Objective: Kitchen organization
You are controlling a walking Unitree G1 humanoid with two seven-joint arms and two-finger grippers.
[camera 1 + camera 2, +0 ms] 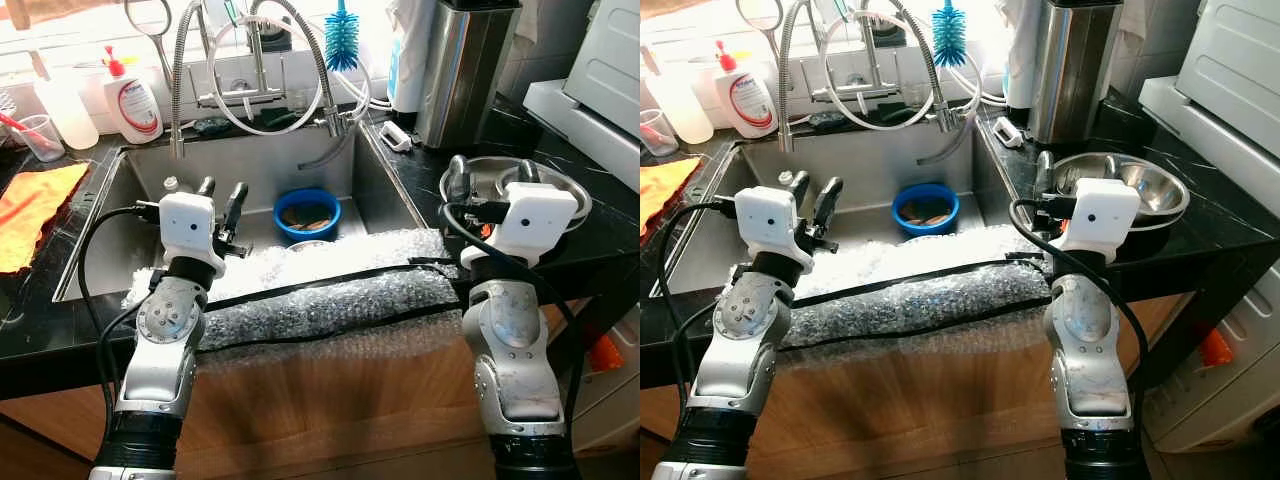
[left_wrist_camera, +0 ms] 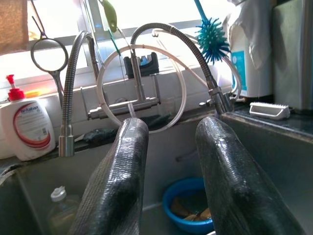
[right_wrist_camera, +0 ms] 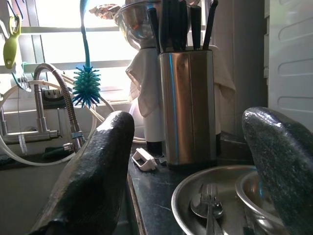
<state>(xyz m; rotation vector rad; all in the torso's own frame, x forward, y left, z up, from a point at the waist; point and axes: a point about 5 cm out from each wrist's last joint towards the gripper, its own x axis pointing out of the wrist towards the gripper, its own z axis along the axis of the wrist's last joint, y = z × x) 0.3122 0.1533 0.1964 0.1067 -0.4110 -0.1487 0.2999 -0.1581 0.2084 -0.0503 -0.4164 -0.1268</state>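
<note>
Above the steel bowl [image 1: 530,185] on the black table [image 1: 600,235], the right end effector [image 1: 490,172] hangs with fingers spread wide and empty. Inside the bowl lie a fork [image 3: 210,205] and spoon, seemingly light, stiff and slick; the bowl's thin rim looks the surest place to pinch. Over the sink [image 1: 250,160], the left end effector [image 1: 220,195] is parted too, holding nothing, near a blue bowl [image 1: 307,213] that looks like plastic with scraps inside. Bubble wrap [image 1: 320,290] pads the front edge.

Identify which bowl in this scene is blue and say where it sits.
The small blue bowl down inside the sink. The other, a steel bowl, sits on the black counter to the right.
</note>
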